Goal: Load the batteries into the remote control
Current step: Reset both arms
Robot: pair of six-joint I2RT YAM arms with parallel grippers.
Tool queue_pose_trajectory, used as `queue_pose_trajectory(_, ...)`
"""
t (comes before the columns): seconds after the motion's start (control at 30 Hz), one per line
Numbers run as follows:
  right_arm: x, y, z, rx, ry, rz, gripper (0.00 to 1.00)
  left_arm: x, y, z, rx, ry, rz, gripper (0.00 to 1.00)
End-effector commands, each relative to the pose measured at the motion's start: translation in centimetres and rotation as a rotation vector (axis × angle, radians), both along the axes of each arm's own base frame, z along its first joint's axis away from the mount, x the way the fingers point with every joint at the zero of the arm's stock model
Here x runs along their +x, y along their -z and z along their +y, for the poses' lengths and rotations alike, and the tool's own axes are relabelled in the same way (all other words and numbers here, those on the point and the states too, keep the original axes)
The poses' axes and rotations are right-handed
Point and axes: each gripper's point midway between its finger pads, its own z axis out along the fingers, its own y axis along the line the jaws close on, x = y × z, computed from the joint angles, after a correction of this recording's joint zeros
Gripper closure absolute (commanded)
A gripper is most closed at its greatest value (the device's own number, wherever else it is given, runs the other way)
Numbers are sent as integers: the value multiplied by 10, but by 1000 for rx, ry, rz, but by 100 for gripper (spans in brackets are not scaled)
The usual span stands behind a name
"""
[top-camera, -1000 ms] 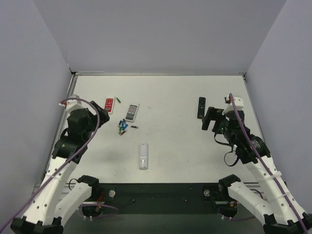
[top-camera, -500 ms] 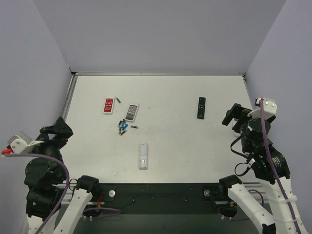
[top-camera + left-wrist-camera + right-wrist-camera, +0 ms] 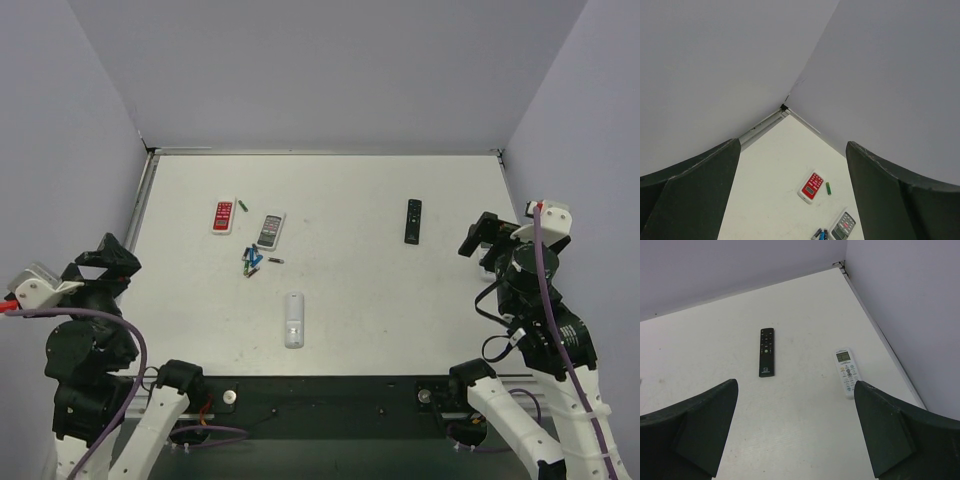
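The slim white remote control [image 3: 293,320] lies near the front middle of the table, away from both arms. A small cluster of batteries [image 3: 252,262] lies left of centre, with a dark one [image 3: 275,260] beside it and a green one [image 3: 243,202] farther back. The left wrist view shows the green battery [image 3: 828,188] and the cluster [image 3: 821,234]. My left gripper [image 3: 100,262] is open and empty, raised at the table's left edge; it also shows in the left wrist view [image 3: 791,145]. My right gripper [image 3: 485,235] is open and empty at the right edge; it also shows in the right wrist view [image 3: 795,385].
A red-faced remote [image 3: 224,216] and a grey remote [image 3: 270,230] lie at the back left. A black remote [image 3: 413,220] lies at the back right. A wider white remote with a display [image 3: 846,371] lies by the right wall. Walls enclose the table.
Both arms have pulled back from over the table, the left toward the near left edge, the right toward the right edge. Nothing on the table has moved.
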Motion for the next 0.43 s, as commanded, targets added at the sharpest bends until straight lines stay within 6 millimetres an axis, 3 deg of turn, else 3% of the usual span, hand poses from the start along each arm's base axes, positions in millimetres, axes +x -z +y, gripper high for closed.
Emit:
queue_pose_trajectory(0.0,0,-14,-8,-7,37,-56,6,4,-14,1,37,-19,7,3)
queue_pose_trajectory(0.4,3,-12,-9,17,60,-63,6,13,-22,1,101,-32,12,3)
